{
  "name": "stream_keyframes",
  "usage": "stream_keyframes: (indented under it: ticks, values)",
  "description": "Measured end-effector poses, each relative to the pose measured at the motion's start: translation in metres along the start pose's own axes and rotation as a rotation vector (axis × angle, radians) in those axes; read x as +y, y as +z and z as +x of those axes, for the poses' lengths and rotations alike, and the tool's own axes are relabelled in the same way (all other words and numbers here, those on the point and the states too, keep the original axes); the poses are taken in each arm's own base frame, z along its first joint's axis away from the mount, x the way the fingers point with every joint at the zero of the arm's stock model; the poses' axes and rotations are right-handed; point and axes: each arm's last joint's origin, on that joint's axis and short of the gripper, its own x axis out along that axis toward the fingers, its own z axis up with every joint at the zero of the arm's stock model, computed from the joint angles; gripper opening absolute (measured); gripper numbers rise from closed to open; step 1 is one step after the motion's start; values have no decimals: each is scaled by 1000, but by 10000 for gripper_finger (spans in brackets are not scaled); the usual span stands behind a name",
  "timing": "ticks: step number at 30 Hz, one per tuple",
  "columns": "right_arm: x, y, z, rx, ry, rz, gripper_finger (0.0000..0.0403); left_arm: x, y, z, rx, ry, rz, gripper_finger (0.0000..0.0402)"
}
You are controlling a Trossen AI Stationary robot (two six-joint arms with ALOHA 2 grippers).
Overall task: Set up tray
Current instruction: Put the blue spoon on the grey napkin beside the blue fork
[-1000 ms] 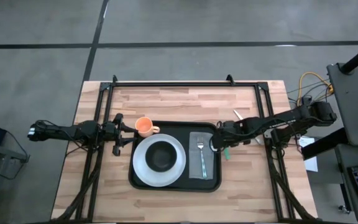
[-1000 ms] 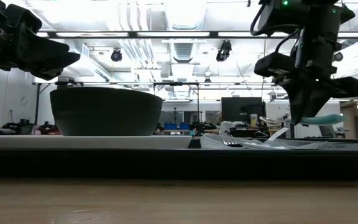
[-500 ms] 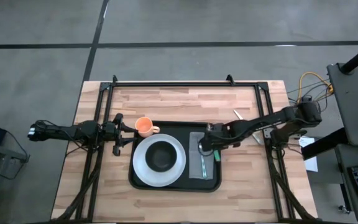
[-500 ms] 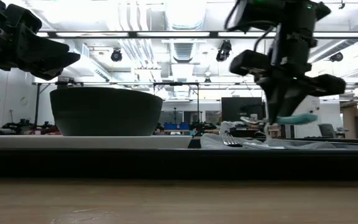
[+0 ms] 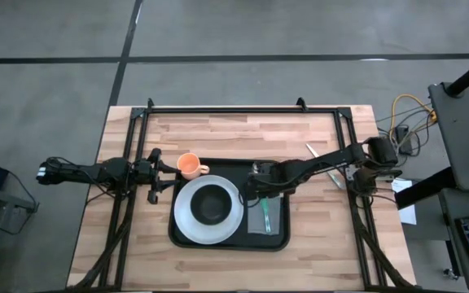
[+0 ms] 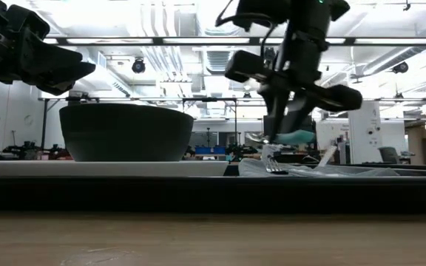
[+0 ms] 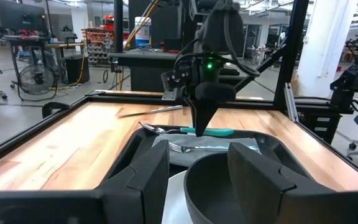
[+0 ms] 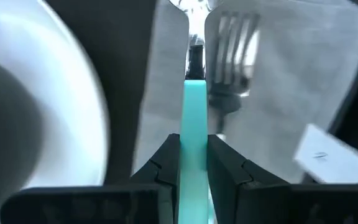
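Note:
A black tray (image 5: 218,242) holds a white plate (image 5: 184,224) with a dark bowl (image 5: 210,203) on it. A grey napkin (image 5: 275,213) with a fork (image 8: 232,43) on it lies in the tray's right part. My right gripper (image 5: 259,189) is over the napkin, shut on a teal-handled spoon (image 7: 166,129). My left gripper (image 5: 155,175) is open and empty just outside the tray's left rim, near an orange cup (image 5: 188,165) that stands at the tray's far left corner. My right gripper pinches the spoon's teal handle (image 8: 194,112) between its two fingers. The fingers (image 7: 202,115) come from above and point down. The spoon hangs about level, clear of the napkin and fork. Its bowl (image 7: 148,127) points toward the table's far side and the handle's free end (image 7: 229,132) toward the near side.
One more utensil lies on the wood to the right of the tray. A black frame rail (image 5: 243,110) runs along the table's far edge and down both sides.
My right gripper has carried the spoon toward the table's left edge, from over the tray's right rim to above the napkin and fork. The spoon has stayed about level and lifted clear.

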Motion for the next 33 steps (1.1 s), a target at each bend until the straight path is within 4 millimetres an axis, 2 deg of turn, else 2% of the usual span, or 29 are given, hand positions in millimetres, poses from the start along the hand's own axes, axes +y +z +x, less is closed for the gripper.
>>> stream_keyframes:
  ticks: [7, 14, 25, 33]
  values:
    - [16, -13, -5, -38, 20, 58, 40, 0, 0, 0, 0, 0, 0, 146]
    - [21, -32, 0, -42, 17, 125, 40, 0, 0, 0, 1, 0, 0, 146]
    - [25, -52, 18, -26, -6, 157, 40, 0, -1, 1, 18, 1, 2, 146]
    - [27, -57, 35, -3, -43, 147, 40, 0, -1, 1, 18, 1, 2, 146]
